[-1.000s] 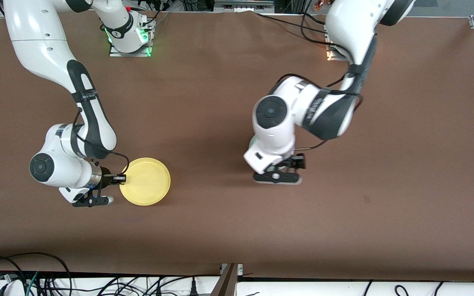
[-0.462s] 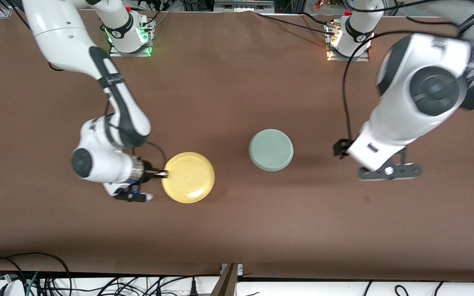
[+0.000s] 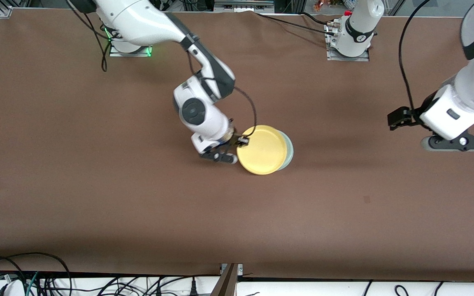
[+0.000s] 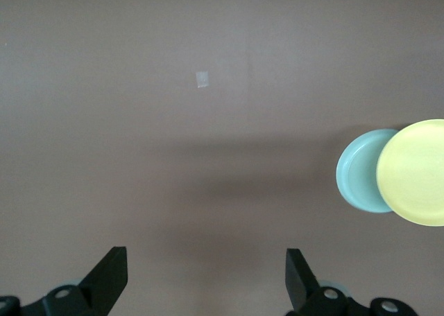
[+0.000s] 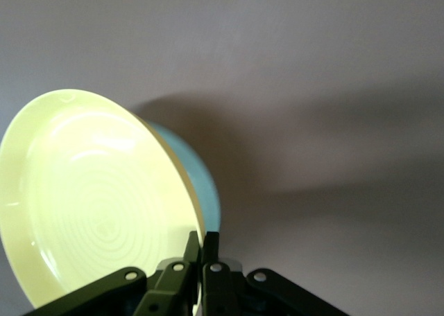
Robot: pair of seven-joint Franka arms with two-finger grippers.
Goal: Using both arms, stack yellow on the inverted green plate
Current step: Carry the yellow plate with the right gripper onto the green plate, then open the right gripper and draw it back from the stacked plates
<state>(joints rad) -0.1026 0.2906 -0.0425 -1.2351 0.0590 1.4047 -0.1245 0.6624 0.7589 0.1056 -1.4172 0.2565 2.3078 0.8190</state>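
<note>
Pinching the rim of the small round pale-yellow plastic plate [image 3: 261, 149], the right end effector [image 3: 243, 141] holds it over the small round pale mint-green plate [image 3: 289, 150], which lies near the middle of the brown counter [image 3: 97, 197], well apart from every edge; only a green crescent shows past the yellow one. Toward the left arm's end of the counter, the left end effector [image 4: 207, 283] hangs above bare surface, fingers spread wide and holding nothing.
</note>
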